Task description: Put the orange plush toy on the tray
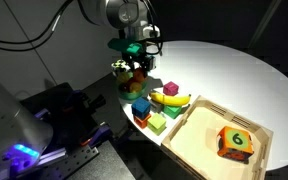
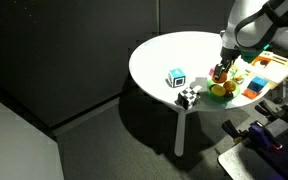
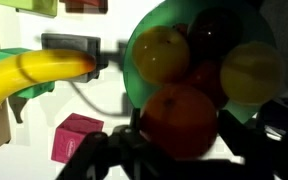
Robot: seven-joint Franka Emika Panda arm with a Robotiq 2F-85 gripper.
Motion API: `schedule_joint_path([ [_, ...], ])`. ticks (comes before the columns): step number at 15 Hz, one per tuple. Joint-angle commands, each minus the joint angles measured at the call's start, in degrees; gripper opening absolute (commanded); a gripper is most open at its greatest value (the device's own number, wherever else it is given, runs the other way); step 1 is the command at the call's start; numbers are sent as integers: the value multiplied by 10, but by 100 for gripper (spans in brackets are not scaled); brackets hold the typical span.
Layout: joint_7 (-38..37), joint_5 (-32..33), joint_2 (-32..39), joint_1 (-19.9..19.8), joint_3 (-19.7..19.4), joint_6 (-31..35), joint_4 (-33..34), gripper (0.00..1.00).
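Note:
The orange plush toy (image 3: 179,118) is a round orange ball that fills the wrist view's middle. It sits at the far edge of the green fruit bowl (image 3: 136,62). My gripper (image 3: 181,145) has a dark finger pressed on each side of the ball and looks shut on it. In both exterior views the gripper (image 1: 134,62) (image 2: 221,68) hangs low over the bowl at the table's edge, and the ball is visible there. The light wooden tray (image 1: 199,148) lies apart from the bowl and holds the orange-red cube marked "6" (image 1: 236,142).
The bowl also holds two yellow fruits (image 3: 162,52) and a dark red fruit (image 3: 214,35). A banana (image 1: 171,99) and several coloured blocks (image 1: 149,112) lie between bowl and tray. A blue-white cube (image 2: 176,78) and a checkered object (image 2: 187,96) sit near the table's rim.

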State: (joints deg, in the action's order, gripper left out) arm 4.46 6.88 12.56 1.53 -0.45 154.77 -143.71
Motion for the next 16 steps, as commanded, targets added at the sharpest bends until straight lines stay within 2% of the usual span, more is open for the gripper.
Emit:
schedule_joint_path([
  [1, -24, 5, -41, 3, -3, -32, -6, 52],
  [8, -78, 1, -90, -11, -18, -86, 1, 52],
  [16, -88, -30, -127, -55, -48, -139, 17, 52],
])
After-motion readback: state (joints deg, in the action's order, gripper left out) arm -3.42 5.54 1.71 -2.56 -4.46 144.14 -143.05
